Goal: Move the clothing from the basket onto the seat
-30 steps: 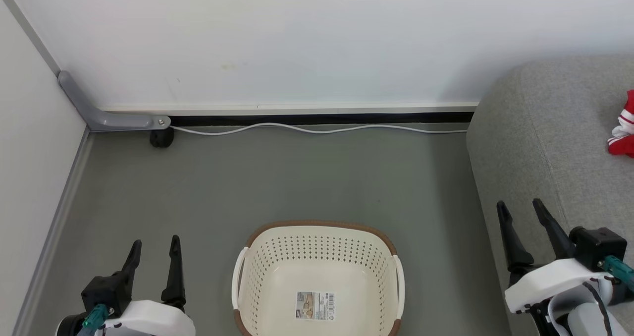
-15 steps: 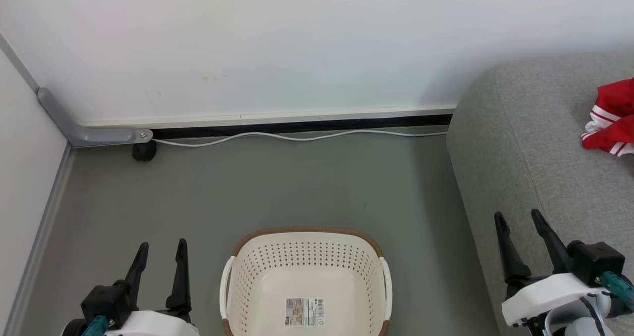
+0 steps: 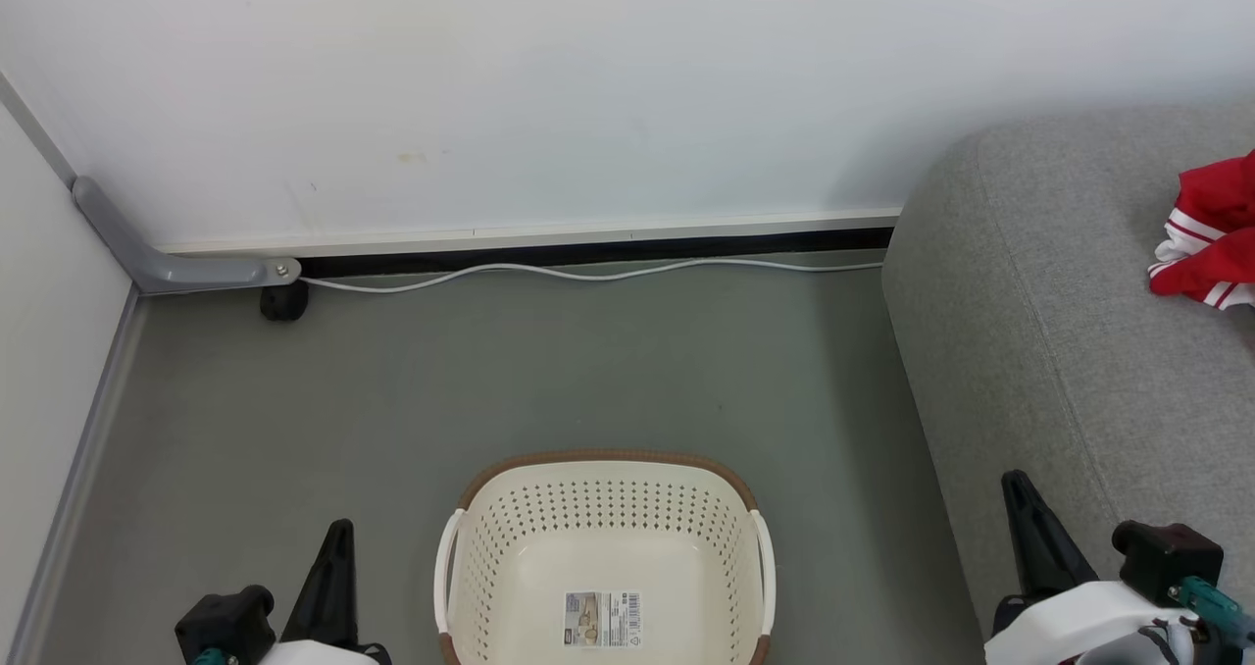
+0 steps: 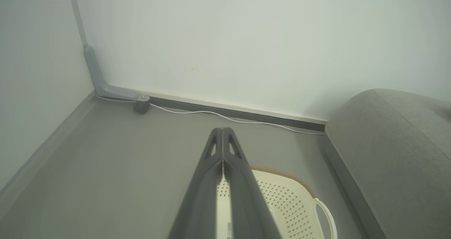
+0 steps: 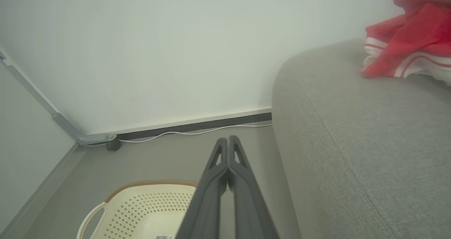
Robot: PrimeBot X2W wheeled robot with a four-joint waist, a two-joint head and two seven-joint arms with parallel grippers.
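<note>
Basket (image 3: 608,459) was empty, near-centre, btwn the arms. Clothing (image 3: 1206,243) lay on seat (image 3: 1059,351), far right, beyond & right of right gripper (image 3: 1025,508), the nearer one. Left gripper (image 3: 338,547) & right both pinched closed, holding nothing. Prob. task not done, pick left.

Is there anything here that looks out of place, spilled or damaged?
Nothing is spilled or damaged. The basket stands upright and empty on the floor. The red clothing lies crumpled, not folded, on the grey sofa. A white cable lies loose along the foot of the wall.
</note>
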